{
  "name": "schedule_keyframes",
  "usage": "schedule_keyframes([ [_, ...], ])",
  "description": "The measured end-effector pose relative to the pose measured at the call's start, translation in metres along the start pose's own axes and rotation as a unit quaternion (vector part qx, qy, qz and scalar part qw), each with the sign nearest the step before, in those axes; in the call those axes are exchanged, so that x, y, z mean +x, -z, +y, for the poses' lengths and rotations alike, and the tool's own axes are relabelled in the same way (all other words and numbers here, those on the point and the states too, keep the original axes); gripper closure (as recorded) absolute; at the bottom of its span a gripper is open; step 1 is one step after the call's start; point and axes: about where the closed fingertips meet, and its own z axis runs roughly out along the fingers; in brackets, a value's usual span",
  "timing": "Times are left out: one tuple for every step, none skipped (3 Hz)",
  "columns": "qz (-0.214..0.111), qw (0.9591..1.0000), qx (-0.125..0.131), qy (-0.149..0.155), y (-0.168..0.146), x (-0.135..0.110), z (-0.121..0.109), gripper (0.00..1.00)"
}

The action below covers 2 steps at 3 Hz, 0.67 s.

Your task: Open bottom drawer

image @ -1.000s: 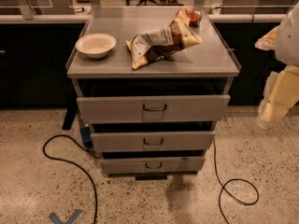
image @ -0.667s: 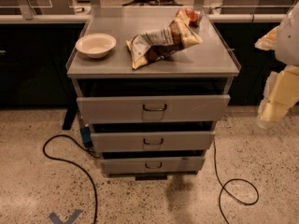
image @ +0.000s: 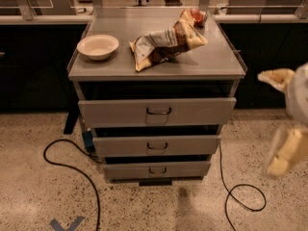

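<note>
Where the floor lies nearest: a speckled floor (image: pixel 38 196) fills the bottom of the frame, with a blue tape mark (image: pixel 67 224) at the lower left.
Cables: one black cable (image: pixel 72 170) loops across the lower left and a second black cable (image: pixel 243 196) curls at the lower right, both running toward the foot of the desk.
Hand: the hand (image: pixel 287 129) hangs blurred at the right edge, mid-height, well apart from every drawer and touching nothing; whether it is open or closed cannot be told.
Bottom drawer: the bottom drawer (image: pixel 183 170) is the lowest and shallowest grey front, low in the centre of the frame, with a small dark wire handle (image: pixel 157 170) at its middle and a dark gap above it.
Middle drawer: the middle drawer (image: pixel 192 146) sits just above, with a larger front.
Top drawer: the top drawer (image: pixel 197 112) is the tallest and widest front, under a dark opening.
Desk: the grey metal desk (image: pixel 221 61) carries a pale bowl (image: pixel 97 46) at the upper left, a crumpled chip bag (image: pixel 166 42) at centre, and a red packet (image: pixel 197 17) at the far right corner.
Behind: dark counters (image: pixel 33 57) stretch across the top of the frame.
</note>
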Motion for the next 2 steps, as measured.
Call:
schedule_keyframes([
  [-0.053, 0.9984, 0.016, 0.017, -0.032, -0.008, 0.046, 0.0],
  [-0.069, 0.9968, 0.002, 0.039, -0.104, -0.008, 0.086, 0.0],
])
